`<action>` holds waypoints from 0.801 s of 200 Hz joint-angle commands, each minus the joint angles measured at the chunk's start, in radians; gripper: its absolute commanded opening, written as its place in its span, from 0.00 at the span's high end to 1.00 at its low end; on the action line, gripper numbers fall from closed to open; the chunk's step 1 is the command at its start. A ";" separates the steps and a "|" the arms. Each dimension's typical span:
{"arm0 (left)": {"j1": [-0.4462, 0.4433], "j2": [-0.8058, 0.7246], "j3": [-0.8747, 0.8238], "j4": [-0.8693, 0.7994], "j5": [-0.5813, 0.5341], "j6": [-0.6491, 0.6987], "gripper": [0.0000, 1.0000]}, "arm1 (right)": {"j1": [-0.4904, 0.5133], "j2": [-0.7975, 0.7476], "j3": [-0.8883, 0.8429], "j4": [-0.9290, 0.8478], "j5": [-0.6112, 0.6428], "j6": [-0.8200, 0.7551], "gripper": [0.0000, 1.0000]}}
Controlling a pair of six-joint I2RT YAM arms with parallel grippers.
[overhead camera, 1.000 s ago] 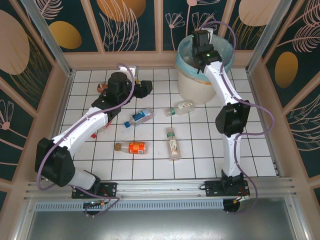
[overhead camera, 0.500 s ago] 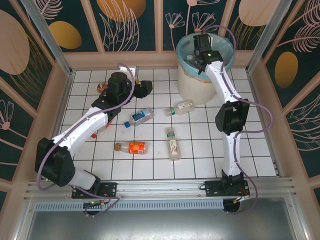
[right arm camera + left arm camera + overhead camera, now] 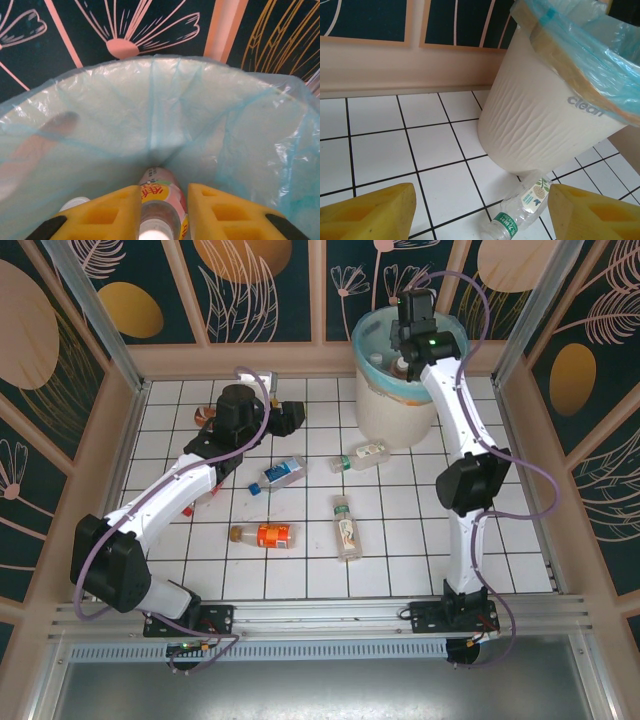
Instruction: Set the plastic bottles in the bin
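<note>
Withdrawal is the step in hand. The right gripper [image 3: 162, 196] is empty, above a plastic bottle [image 3: 159, 192] with a red-and-white label, its cap toward the wrist camera. The bottle lies in the blue liner [image 3: 150, 115] of the bin [image 3: 385, 410], which stands at the far right corner of the tabletop [image 3: 300, 575].

To do it well, the jaws should stay above the middle of the liner, away from the rim. The wrist should lift straight up, so the fingers do not snag the bag (thin plastic will likely drag easily).

The left gripper [image 3: 480, 192] stands released and empty near the far edge. A green-capped bottle [image 3: 512, 220] lies just ahead of it, at the foot of the bin. At least 4 bottles lie loose toward the middle of the tabletop.

Against 1 second ago, the right wrist has drawn up from the bin and its elbow has swung toward the right edge. The left arm and the loose bottles lie as they did.
</note>
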 commanded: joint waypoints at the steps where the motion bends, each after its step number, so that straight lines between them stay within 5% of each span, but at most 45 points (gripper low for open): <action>1: -0.006 0.007 -0.003 -0.001 -0.020 -0.002 0.29 | -0.015 0.038 -0.003 -0.030 -0.049 0.036 0.72; 87: -0.007 -0.039 0.001 -0.014 -0.061 0.026 0.28 | 0.088 -0.100 0.095 0.002 0.006 0.003 0.63; 127: -0.007 -0.117 0.022 -0.067 -0.119 0.023 0.25 | 0.290 -0.359 -0.282 0.263 0.076 -0.146 0.60; 160: -0.007 -0.224 0.025 -0.209 -0.183 -0.018 0.23 | 0.434 -0.582 -0.709 0.556 -0.086 -0.281 0.57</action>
